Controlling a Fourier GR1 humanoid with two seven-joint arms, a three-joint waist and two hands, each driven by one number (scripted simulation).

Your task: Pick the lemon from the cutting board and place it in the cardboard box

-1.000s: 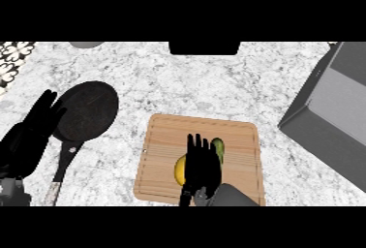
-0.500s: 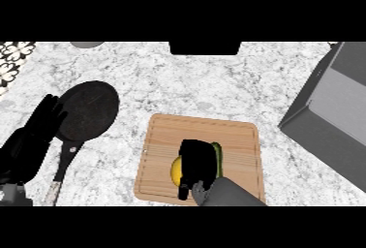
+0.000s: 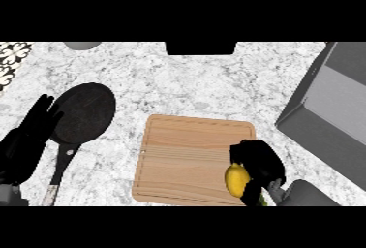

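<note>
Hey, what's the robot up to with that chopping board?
The robot's right hand is curled round a yellow lemon near the lower right corner of the light wooden cutting board. A grey cardboard box waits at the right edge of the marble counter, and the lemon is not in it yet. The left hand rests open at the far left, beside a black frying pan.

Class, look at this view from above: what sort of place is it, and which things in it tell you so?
Most likely a kitchen counter. The marble-patterned countertop carries a wooden cutting board and a black frying pan, and the right hand holds a lemon over the board.
</note>
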